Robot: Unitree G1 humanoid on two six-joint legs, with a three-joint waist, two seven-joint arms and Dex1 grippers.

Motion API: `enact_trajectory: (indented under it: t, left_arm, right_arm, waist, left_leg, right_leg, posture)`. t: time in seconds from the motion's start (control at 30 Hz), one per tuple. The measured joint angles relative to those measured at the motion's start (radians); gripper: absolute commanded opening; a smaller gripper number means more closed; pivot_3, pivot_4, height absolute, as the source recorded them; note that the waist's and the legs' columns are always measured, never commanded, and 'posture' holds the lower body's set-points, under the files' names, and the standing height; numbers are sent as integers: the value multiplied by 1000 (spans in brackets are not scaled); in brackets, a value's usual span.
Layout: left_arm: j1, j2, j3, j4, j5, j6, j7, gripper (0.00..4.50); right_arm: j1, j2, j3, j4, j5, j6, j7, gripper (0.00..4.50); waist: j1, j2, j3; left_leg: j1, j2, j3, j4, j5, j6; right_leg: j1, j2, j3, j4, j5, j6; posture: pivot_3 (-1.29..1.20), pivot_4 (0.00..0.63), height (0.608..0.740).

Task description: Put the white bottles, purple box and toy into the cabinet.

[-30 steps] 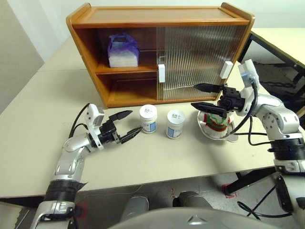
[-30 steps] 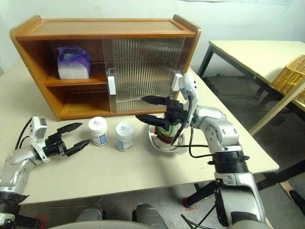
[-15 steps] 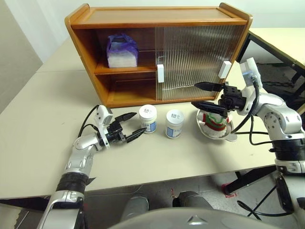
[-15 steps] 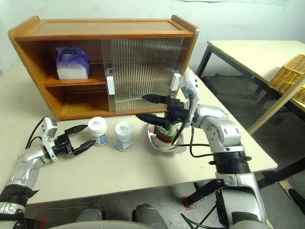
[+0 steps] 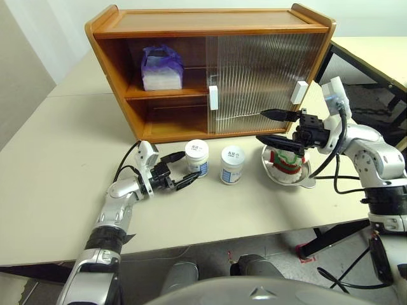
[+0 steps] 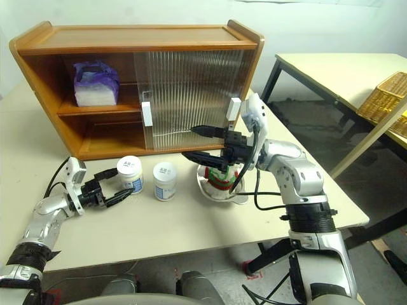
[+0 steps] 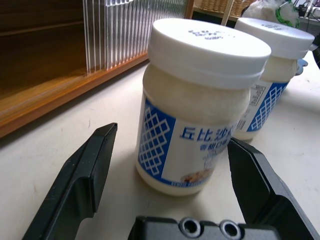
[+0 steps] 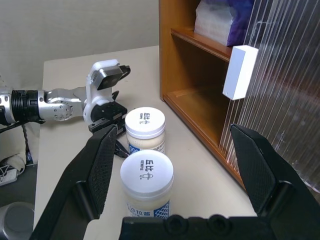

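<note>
Two white bottles (image 5: pixel 197 157) (image 5: pixel 233 164) stand side by side on the table in front of the cabinet (image 5: pixel 210 25). My left gripper (image 5: pixel 187 167) lies low and level, open, its fingers reaching either side of the left bottle (image 7: pixel 200 105) without touching it. The purple box (image 5: pixel 163 67) sits on the upper shelf at the cabinet's open left end. Inside a steel bowl (image 5: pixel 307 180) rests the toy (image 5: pixel 289 164). Above it, in front of the sliding door, my right gripper (image 5: pixel 262 126) hangs open with nothing in it.
Ribbed sliding doors with white handles (image 5: pixel 214 98) (image 5: pixel 300 92) cover the cabinet's right part; the left end is open on both shelves. A second table (image 6: pixel 337 70) and a wicker basket (image 6: pixel 383 95) stand off to the right.
My left gripper has moved right and down to the left bottle, so its open fingers now flank it. The right gripper has stayed put.
</note>
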Motion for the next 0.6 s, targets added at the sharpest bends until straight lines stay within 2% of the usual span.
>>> enact_trajectory:
  t: [0.13,0.27,0.3,0.6]
  left_arm:
    - [-3,-1,0,4,0,-2,0,4491]
    - [-5,-8,-3,12,0,-2,-2,3193]
    - [-7,-10,-3,14,0,-2,-1,3051]
    - [-9,-13,-2,19,-2,-2,2,3047]
  right_arm:
    - [3,0,0,0,0,0,-6,4500]
    - [3,0,0,0,0,0,-7,4500]
    - [3,0,0,0,0,0,-7,4500]
    - [3,0,0,3,0,-2,-4,4500]
  waist:
    - [-3,0,0]
    - [-4,0,0]
    - [-4,0,0]
    - [-3,0,0]
  left_leg:
    - [0,0,0,0,0,0]
    - [0,-1,0,0,0,1]
    - [0,-1,0,0,0,1]
    - [0,-2,0,1,1,1]
  right_leg:
    - [0,1,0,0,0,1]
    - [1,0,0,0,0,2]
    - [1,0,0,0,0,2]
    - [1,0,0,0,0,2]
  posture:
    - [-82,0,740]
    - [-82,0,740]
    - [-82,0,740]
    - [-63,0,740]
